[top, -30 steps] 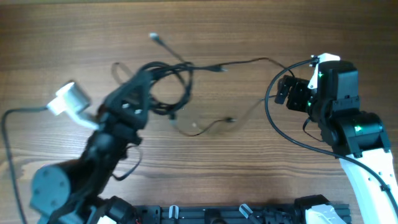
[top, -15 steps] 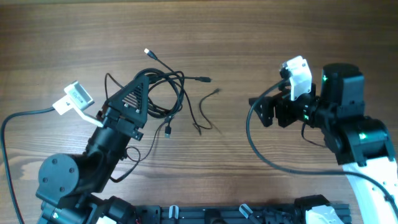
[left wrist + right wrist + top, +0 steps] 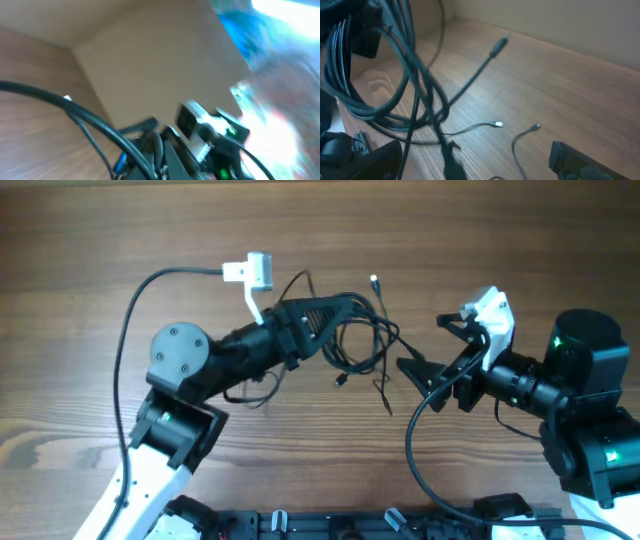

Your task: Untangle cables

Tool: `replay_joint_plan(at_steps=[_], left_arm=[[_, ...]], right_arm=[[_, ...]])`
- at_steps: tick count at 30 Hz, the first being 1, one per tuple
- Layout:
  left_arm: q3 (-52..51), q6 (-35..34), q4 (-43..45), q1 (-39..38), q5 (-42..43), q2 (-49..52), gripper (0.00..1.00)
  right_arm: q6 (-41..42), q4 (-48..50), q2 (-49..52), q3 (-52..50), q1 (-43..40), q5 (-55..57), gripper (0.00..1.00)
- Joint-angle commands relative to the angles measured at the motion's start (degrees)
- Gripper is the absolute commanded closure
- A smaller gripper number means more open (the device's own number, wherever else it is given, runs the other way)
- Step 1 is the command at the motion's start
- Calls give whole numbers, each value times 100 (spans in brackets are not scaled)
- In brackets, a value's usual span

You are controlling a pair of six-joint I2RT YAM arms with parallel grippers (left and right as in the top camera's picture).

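The cables [image 3: 362, 340] are a bunch of thin black wires with small plug ends, hanging in loops at mid table. My left gripper [image 3: 345, 308] is shut on the top of this bunch and holds it up off the wood. The left wrist view is blurred, showing the cables [image 3: 95, 122] running into the shut left gripper [image 3: 162, 157]. My right gripper [image 3: 432, 348] stands open just right of the dangling ends, touching nothing. In the right wrist view the cables [image 3: 415, 85] hang at the left, loose plug tips [image 3: 497, 123] hang above the wood, and the right gripper [image 3: 475, 167] is wide open.
A thick black arm cable [image 3: 130, 320] arcs from the left wrist camera [image 3: 258, 272]. Another thick cable [image 3: 415, 445] loops below the right arm [image 3: 590, 400]. A black rail [image 3: 400, 525] runs along the front edge of the wooden table [image 3: 100, 240].
My left arm has swung down and to the right, carrying the cable bunch to mid table. My right gripper has moved up and left towards the bunch, staying open.
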Motion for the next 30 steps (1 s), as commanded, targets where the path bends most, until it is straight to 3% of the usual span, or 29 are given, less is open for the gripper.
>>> replay_joint_plan(at_steps=[1,9,11,15,22,25,30], left_arm=[[111,-15,557,15,1259,348,96],[111,258,586,13,1624,404,96],[111,459,592,13,1878,402,96],[111,678,610,13,2155,402,96],[111,769,610,20,2170,404,96],[111,1239,584,28,2173,404,96],[111,2111,409,409,2170,404,96]], right_arm=[[-94,-7,-48,-17,-11,-131,4],[-63,42,-48,-17,-11,177,6],[328,61,-46,-17,-11,1038,9],[1674,-72,-20,-17,-11,4240,0],[1388,-234,-26,-17,-9,3475,0],[1099,-243,-57,-17,-9,3021,0],[1064,-184,-426,-13,-9,3477,0]])
